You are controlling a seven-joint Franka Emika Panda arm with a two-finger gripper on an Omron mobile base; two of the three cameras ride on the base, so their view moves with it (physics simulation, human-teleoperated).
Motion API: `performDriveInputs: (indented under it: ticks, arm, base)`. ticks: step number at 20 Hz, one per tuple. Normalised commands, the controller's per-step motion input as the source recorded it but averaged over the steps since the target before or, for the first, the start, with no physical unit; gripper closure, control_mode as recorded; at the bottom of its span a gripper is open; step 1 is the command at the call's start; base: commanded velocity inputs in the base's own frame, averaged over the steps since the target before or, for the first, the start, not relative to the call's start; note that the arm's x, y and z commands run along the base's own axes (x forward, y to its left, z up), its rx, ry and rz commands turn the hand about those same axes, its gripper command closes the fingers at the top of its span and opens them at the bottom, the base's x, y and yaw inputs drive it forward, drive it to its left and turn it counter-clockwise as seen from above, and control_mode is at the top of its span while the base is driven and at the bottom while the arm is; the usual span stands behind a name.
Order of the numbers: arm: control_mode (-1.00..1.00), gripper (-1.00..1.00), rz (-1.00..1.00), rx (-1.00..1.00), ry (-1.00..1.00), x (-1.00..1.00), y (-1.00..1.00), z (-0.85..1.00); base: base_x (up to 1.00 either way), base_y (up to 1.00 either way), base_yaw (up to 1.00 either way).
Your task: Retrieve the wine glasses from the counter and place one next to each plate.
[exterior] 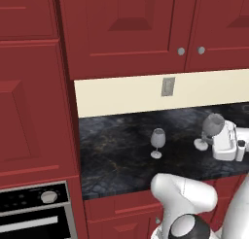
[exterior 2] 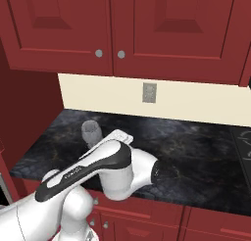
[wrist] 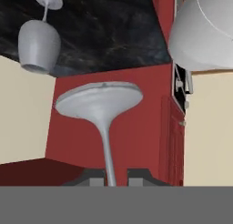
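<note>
The claw (wrist: 109, 178) is pinched on the thin stem of 1 wine glass (wrist: 101, 104), whose foot points away from the fingertips; the second wine glass (exterior: 157, 141) stands free on the counter (exterior: 116, 155), well apart.

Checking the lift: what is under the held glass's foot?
The held glass is gripped by the stem in the gripper. Its foot is well clear above the counter, with only air under it.
</note>
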Motion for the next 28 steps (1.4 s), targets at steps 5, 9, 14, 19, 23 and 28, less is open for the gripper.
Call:
performDriveInputs:
  ticks: [5, 9, 14, 19, 23, 28]
  arm:
    - [1.0, 1.0, 0.0, -0.01, -0.09, -0.33, 0.66, 0.26]
    - [1.0, 1.0, 0.0, 0.0, 0.0, 0.0, 0.0, 0.0]
    - [1.0, 1.0, 0.0, 0.0, 0.0, 0.0, 0.0, 0.0]
    - [1.0, 1.0, 0.0, 0.0, 0.0, 0.0, 0.0, 0.0]
    - [1.0, 1.0, 0.0, 0.0, 0.0, 0.0, 0.0, 0.0]
    - [1.0, 1.0, 0.0, 0.0, 0.0, 0.0, 0.0, 0.0]
  base:
    - [-0.14, 0.14, 0.01]
    - [-0.97, 0.64, 0.01]
    - [-0.99, 0.49, -0.04]
    - [-0.43, 0.13, -0.72]
    - [0.0, 0.0, -1.0]
    - [0.0, 0.0, -1.0]
